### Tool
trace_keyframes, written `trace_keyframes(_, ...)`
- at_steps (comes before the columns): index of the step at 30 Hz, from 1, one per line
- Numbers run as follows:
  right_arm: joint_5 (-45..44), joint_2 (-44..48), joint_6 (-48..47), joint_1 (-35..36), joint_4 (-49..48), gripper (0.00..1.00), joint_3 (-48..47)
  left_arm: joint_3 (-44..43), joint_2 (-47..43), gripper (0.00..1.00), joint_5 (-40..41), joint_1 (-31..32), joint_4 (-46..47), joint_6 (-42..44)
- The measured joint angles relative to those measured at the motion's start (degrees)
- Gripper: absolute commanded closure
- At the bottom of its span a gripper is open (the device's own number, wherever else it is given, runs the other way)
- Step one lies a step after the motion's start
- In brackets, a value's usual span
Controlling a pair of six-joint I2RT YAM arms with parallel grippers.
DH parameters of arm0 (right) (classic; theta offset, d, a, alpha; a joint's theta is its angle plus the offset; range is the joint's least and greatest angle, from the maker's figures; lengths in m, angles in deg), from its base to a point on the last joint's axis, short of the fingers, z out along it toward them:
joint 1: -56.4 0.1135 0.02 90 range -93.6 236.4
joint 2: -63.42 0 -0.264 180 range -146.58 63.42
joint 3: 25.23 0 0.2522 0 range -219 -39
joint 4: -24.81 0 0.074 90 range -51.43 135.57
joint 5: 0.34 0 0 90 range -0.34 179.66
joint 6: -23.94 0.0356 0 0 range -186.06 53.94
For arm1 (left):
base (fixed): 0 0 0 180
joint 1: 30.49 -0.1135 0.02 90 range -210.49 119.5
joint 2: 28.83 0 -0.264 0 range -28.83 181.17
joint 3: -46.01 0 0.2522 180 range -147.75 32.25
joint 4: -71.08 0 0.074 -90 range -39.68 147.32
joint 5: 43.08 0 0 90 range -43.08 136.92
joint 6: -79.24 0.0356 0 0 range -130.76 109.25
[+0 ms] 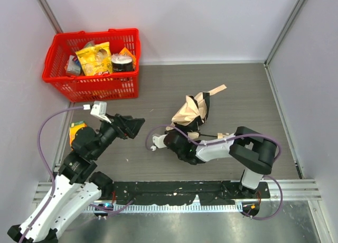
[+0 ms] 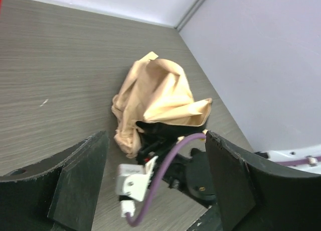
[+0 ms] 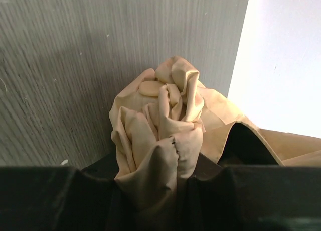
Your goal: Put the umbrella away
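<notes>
The umbrella lies crumpled on the table's middle, pale beige fabric with a black underside and a beige strap pointing to the back right. My right gripper reaches in from the right and is shut on a bunch of the fabric, which fills the gap between its fingers. My left gripper is open and empty, left of the umbrella and apart from it. In the left wrist view the umbrella lies ahead between my open fingers, behind the right wrist's purple cable.
A red basket with snack packets and a dark can stands at the back left. A small orange and yellow packet lies by the left arm. White walls close the table at the left, back and right.
</notes>
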Motion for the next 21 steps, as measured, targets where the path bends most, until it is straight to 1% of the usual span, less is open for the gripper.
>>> trace_keyframes(3, 3.19, 3.78, 4.9, 0.22, 2.38, 1.0, -0.09, 0.07, -1.46, 0.18, 2.34, -0.02, -2.43, 0.61)
trace_keyframes(7, 12.61, 6.64, 12.0, -0.9, 11.72, 0.99, -3.13, 0.07, -1.6, 0.18, 4.42, -0.02, -5.33, 0.81)
trace_keyframes(12, 22.45, 4.28, 19.41, -1.07, 20.15, 1.0, -6.14, 0.07, -1.75, 0.18, 6.38, -0.02, -7.96, 0.31)
trace_keyframes(15, 26.03, 2.84, 22.21, -1.51, 23.19, 1.0, -7.3, 0.07, -2.4, 0.15, 8.26, -0.02, -9.75, -0.87)
trace_keyframes(18, 30.23, 0.9, 25.27, -3.13, 26.53, 0.99, -11.17, 0.07, -2.8, 0.14, 11.06, -0.02, -11.78, -2.71)
trace_keyframes(21, 34.75, -1.75, 28.55, -5.2, 29.57, 0.99, -15.56, 0.02, -1.16, 0.14, 13.18, -0.07, -14.62, -5.16)
